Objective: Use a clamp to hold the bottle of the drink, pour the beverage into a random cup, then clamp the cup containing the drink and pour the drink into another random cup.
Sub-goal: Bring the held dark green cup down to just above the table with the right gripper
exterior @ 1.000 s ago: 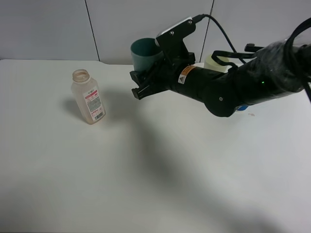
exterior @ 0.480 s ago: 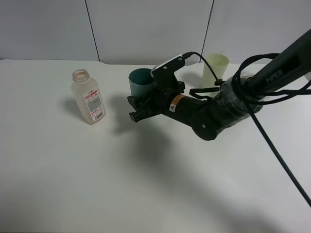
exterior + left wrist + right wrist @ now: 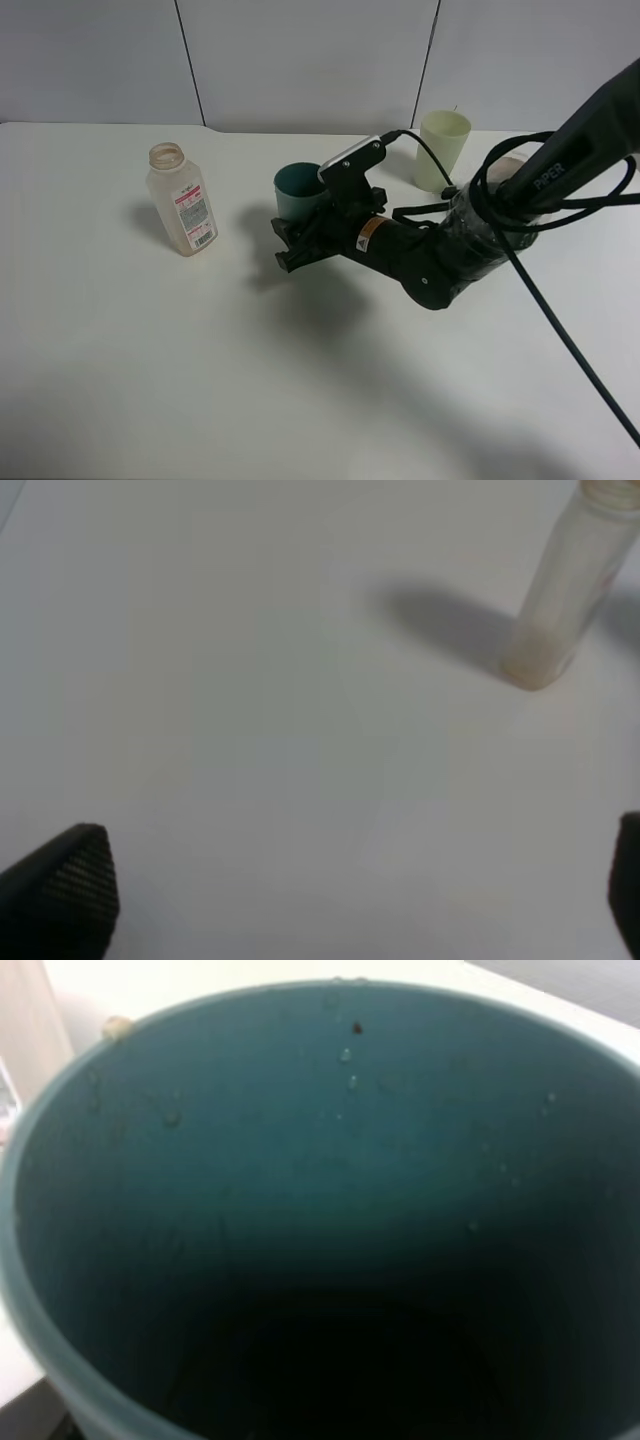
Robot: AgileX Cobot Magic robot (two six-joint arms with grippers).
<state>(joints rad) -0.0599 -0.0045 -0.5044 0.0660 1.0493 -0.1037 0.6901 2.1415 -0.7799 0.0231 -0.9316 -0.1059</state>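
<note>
While the left end effector (image 3: pixel 350 900) is gaping empty over the worktop (image 3: pixel 200 350), the right end effector (image 3: pixel 297 243) is gripping the teal cup (image 3: pixel 299 191), bottle (image 3: pixel 181 200) at its nine o'clock.

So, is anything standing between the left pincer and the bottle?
Nothing visible does. In the left wrist view only bare table lies between the open left pincer and the upright bottle.

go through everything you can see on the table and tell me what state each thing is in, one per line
bottle: upright, uncapped, standing alone on the table.
teal cup: upright, held by the right gripper, droplets on its inner wall.
pale yellow-green cup: upright, standing free at the back.
right gripper: shut on the teal cup.
left gripper: open, holding nothing.
</note>
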